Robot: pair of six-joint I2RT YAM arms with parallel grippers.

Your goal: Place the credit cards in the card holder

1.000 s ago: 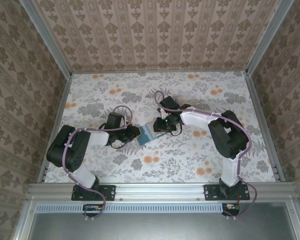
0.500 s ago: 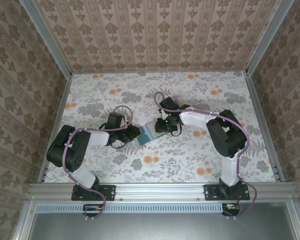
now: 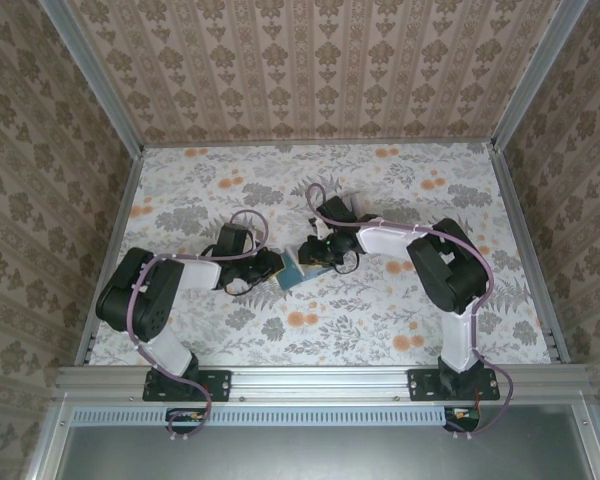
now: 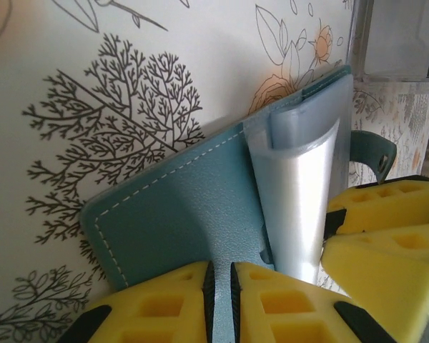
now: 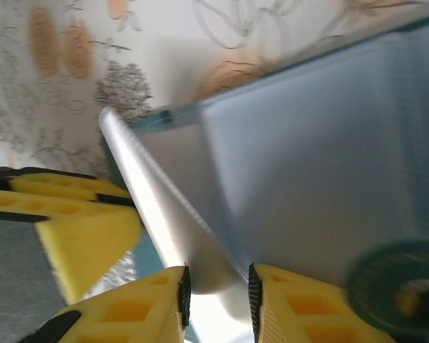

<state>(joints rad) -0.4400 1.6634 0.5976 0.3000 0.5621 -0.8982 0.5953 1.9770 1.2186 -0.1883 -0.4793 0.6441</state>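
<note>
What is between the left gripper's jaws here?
The teal card holder, its near edge pinched between them; the left wrist view shows it.

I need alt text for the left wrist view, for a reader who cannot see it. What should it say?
The left gripper pinches the near edge of the open teal card holder, with the flower-patterned table behind it. At the right, the right gripper is part open at the holder's curled clear plastic sleeve.

No text, number, brand or sign readable. Teal card holder (image 4: 179, 214) in the left tool (image 4: 219, 286): plain, stitching only. Clear plastic sleeve at the right tool (image 5: 216, 279): blank.
</note>
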